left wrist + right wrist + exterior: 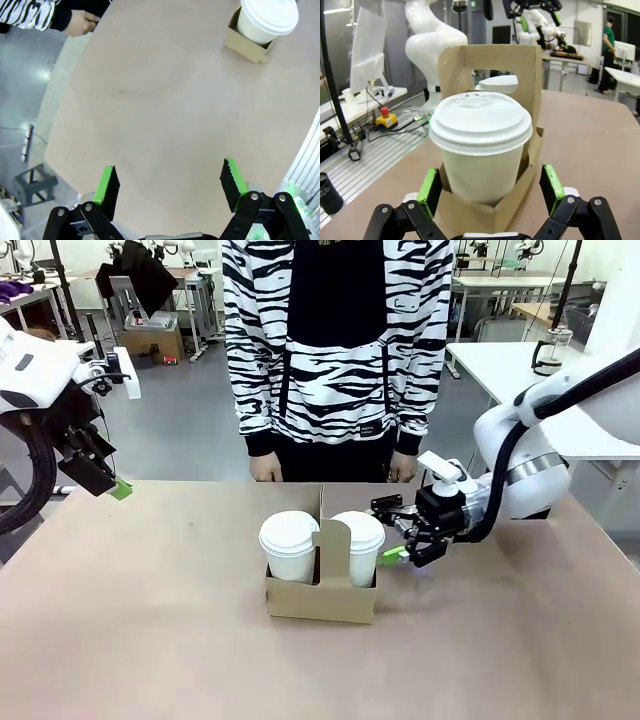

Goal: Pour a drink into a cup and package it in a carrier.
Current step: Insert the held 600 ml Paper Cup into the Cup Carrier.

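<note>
Now the carrier (320, 598) holds two lidded cups (289, 545); both grippers' fingers (548, 181) are spread, gripping nothing.

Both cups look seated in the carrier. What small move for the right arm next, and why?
Probably draw the right gripper straight back from the right-hand cup. Its jaws are open either side of that lidded cup, which already sits in the carrier beside the other cup, so nothing there seems left to hold.

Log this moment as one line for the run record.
carrier: two lidded cups seated | right gripper: open beside right cup | left gripper: open, raised at table's left edge
</note>
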Tool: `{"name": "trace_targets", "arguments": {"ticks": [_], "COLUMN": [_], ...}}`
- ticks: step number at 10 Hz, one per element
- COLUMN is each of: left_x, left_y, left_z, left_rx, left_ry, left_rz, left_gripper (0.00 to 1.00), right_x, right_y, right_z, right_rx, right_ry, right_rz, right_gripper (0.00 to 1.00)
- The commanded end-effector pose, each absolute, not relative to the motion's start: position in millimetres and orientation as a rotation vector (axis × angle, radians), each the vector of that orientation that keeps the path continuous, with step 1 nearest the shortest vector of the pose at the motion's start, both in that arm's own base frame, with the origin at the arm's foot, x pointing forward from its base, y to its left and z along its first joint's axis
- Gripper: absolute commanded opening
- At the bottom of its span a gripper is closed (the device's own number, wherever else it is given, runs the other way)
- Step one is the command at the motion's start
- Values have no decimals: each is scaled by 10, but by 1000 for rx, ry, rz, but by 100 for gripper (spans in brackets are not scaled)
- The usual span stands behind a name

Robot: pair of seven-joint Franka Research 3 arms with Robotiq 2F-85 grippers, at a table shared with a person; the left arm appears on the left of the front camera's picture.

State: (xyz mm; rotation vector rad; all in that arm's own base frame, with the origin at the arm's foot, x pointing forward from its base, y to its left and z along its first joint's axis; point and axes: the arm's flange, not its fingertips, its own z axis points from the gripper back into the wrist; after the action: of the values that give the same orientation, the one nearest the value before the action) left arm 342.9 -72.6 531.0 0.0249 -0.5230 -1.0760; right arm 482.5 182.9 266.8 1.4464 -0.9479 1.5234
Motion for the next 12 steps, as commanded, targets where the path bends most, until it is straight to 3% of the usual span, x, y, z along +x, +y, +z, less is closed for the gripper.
{"name": "trace_targets", "arguments": {"ticks": [1,5,9,12], "left_x": [3415,3415,3415,3415], "left_y": [-732,-732,-732,-732], "left_z": [5316,5316,5316,5316], "left_rx": [20,20,20,20], "left_ry": [-523,-523,-523,-523], "left_rz": [-1063,-1063,-1063,-1063], "left_gripper": [100,100,100,100], "right_x": [4748,4624,4245,4040], "right_y": [1536,492,-116,-346], "right_z": [2886,3595,4124,4297], "right_rx": [1336,957,605,442], "right_ry": [-908,-729,-656,-656], "right_rz": [1508,1070,853,733], "right_gripper": [100,100,100,100]}}
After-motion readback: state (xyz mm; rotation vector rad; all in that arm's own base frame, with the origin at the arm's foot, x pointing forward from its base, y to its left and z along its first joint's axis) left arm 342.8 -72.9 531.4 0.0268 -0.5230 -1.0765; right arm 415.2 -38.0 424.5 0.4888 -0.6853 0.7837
